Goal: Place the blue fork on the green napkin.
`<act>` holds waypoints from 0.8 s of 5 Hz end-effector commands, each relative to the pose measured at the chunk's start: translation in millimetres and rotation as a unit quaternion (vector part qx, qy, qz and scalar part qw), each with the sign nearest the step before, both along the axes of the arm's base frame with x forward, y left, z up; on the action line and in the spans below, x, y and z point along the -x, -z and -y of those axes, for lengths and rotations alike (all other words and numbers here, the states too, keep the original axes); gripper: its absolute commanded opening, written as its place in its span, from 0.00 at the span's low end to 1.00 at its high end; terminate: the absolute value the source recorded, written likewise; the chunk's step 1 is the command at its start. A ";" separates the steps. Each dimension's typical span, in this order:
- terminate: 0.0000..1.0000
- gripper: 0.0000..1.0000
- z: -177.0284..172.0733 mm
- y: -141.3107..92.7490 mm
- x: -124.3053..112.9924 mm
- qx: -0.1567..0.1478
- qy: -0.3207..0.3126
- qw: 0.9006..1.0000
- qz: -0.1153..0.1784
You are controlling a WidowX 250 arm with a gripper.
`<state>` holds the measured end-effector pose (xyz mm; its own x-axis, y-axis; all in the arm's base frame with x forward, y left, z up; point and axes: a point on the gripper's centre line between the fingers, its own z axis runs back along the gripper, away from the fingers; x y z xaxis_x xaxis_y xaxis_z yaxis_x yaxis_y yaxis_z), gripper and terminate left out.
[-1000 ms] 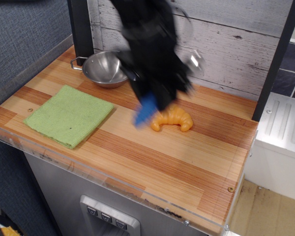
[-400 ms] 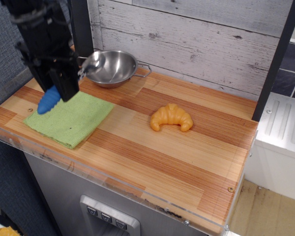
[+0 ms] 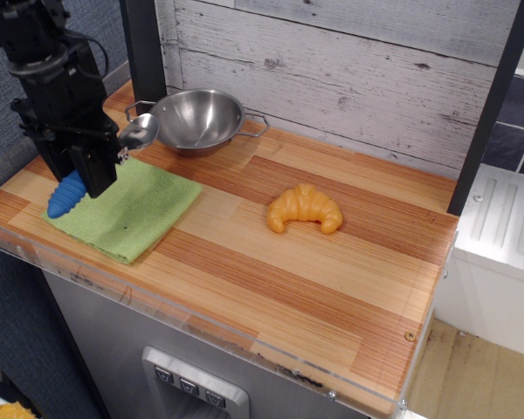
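My black gripper (image 3: 92,170) is shut on the blue fork, which has a ribbed blue handle (image 3: 66,195) and a shiny round silver head (image 3: 139,131). It holds the fork tilted, handle end low, over the left part of the green napkin (image 3: 131,212). The napkin is a square light-green cloth lying flat near the counter's front left edge. I cannot tell whether the handle tip touches the cloth.
A steel two-handled bowl (image 3: 197,120) stands behind the napkin by the wall. An orange toy croissant (image 3: 305,209) lies mid-counter. A black post (image 3: 145,48) rises at the back left. The wooden counter (image 3: 332,288) ends in a clear front lip.
My gripper carried the fork from beside the croissant leftward across the counter to the napkin, then sank lower and slightly further left over it.
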<state>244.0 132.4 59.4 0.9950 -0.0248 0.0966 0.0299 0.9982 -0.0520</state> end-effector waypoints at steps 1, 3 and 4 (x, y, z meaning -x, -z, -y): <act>0.00 0.00 -3.1 12.9 11.5 -0.020 0.009 1.000 -0.011; 0.00 1.00 1.5 18.0 9.1 -0.017 0.009 1.000 -0.022; 0.00 1.00 17.3 -25.5 11.3 -0.025 0.036 0.999 0.024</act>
